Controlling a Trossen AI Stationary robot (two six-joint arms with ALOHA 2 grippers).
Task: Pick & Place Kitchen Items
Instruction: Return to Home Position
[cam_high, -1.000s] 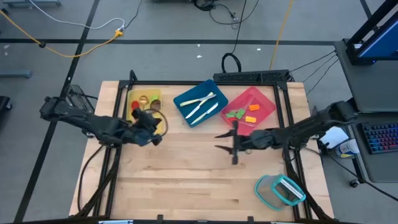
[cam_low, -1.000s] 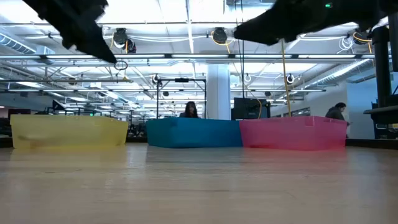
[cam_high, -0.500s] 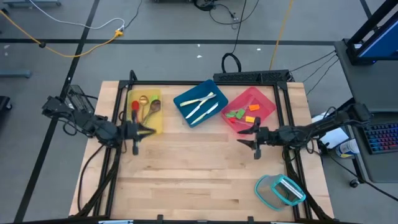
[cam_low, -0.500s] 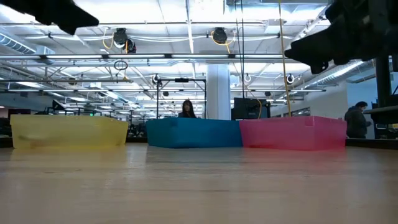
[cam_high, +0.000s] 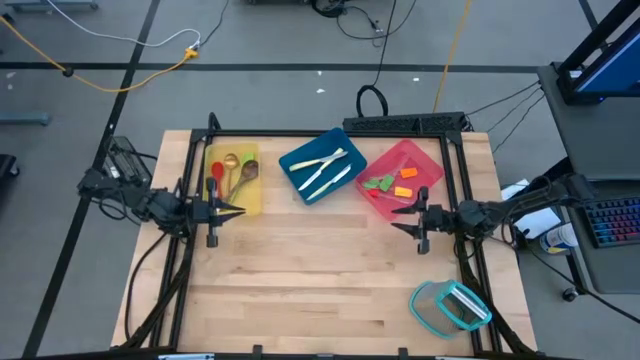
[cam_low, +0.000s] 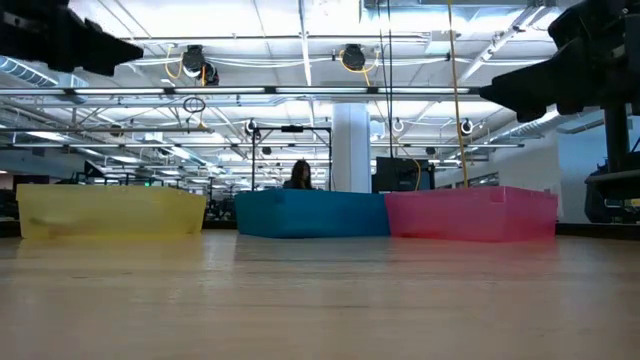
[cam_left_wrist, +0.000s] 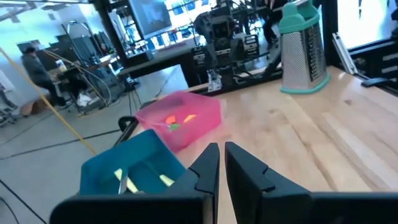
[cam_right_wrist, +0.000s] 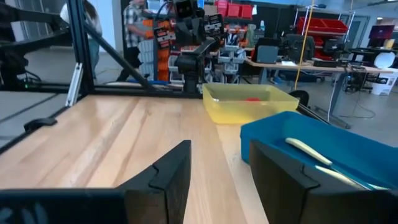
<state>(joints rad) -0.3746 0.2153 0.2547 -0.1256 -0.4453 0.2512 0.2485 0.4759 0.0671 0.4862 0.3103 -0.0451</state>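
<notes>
Left gripper (cam_high: 230, 210) retracts toward 9 o'clock, off the yellow bin (cam_high: 252, 196); right gripper (cam_high: 400, 217) retracts toward 3 o'clock from the table (cam_high: 300, 285) centre.

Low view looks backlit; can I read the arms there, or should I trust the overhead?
Low view: ceiling lights backlight the left arm and right arm into black silhouettes. High view: even light, left gripper and right gripper clear against the table.
</notes>
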